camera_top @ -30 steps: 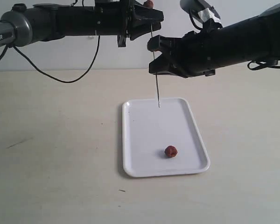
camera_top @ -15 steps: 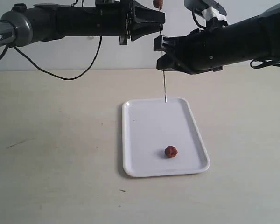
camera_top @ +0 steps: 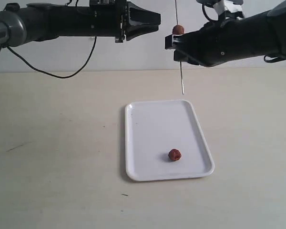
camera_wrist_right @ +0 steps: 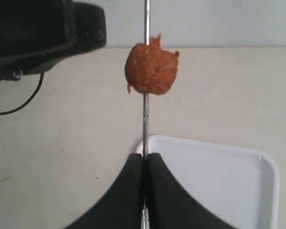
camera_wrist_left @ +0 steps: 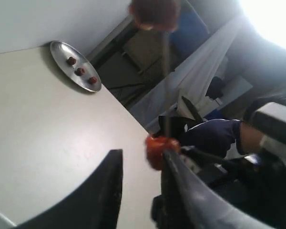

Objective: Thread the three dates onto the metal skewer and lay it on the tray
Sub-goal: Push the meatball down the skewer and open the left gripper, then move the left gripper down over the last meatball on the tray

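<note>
Now: skewer upright in the right arm, two dates on it, another waiting on the tray.

The right gripper (camera_wrist_right: 144, 156) has its jaws clamped on the metal skewer (camera_top: 182, 78), whose long axis stands near vertical, lower tip hanging near the far rim of the tray (camera_top: 152, 129). A threaded date (camera_wrist_right: 151, 69) sits just above those jaws. Level with that fruit and to its left, the left gripper (camera_top: 155, 20) hangs with jaws apart and empty. A loose date (camera_top: 174, 154) lies at the tray's near end, well below both arms. With the right arm occupied, the free left one looks best placed to fetch it. The blurred left wrist view shows a second fruit higher up the rod. A round silver dish (camera_wrist_left: 59, 50) holding three more dates (camera_wrist_left: 80, 71) sits on the worktop (camera_top: 62, 143).
</note>
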Available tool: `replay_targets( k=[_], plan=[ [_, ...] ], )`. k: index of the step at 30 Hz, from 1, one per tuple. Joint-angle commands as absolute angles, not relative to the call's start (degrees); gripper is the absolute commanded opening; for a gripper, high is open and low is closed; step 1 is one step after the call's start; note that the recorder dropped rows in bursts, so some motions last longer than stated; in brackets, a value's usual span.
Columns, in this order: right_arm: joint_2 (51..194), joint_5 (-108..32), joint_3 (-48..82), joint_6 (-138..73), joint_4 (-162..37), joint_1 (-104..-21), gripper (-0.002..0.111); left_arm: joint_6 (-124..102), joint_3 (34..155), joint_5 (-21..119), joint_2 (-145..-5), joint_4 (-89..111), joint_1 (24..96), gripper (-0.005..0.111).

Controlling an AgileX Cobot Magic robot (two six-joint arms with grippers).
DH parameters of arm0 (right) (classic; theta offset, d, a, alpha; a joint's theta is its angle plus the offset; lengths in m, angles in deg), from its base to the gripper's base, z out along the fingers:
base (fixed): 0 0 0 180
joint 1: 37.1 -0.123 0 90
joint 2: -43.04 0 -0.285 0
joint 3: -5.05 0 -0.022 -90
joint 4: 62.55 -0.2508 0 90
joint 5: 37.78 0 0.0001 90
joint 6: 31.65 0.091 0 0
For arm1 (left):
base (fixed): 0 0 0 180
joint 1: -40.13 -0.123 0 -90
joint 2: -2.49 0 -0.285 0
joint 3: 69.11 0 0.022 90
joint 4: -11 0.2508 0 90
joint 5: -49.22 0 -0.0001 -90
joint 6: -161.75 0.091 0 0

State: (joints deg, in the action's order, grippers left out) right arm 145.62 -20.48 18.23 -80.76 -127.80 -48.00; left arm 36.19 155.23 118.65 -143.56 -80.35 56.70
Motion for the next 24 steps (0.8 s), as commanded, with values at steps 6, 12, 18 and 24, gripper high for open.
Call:
replay_targets(
  k=[6,12,18,24],
  plan=[
    [135.79,-17.68,17.82,-51.58,-99.69,-47.79,0.0,37.28,155.13,119.18,-143.23,-65.41,57.23,0.053],
    [131.83,-11.69,17.82,-27.33,-72.19,-47.79,0.0,37.04,155.13,119.18,-143.23,-47.44,61.47,0.061],
    [129.27,-1.53,17.82,-21.41,-58.84,-47.79,0.0,42.45,155.13,119.18,-143.23,-30.52,68.84,0.061],
    [128.95,5.28,17.93,-21.14,-58.36,-47.57,0.0,48.86,155.13,119.18,-143.23,-15.36,75.56,0.061]
  ],
)
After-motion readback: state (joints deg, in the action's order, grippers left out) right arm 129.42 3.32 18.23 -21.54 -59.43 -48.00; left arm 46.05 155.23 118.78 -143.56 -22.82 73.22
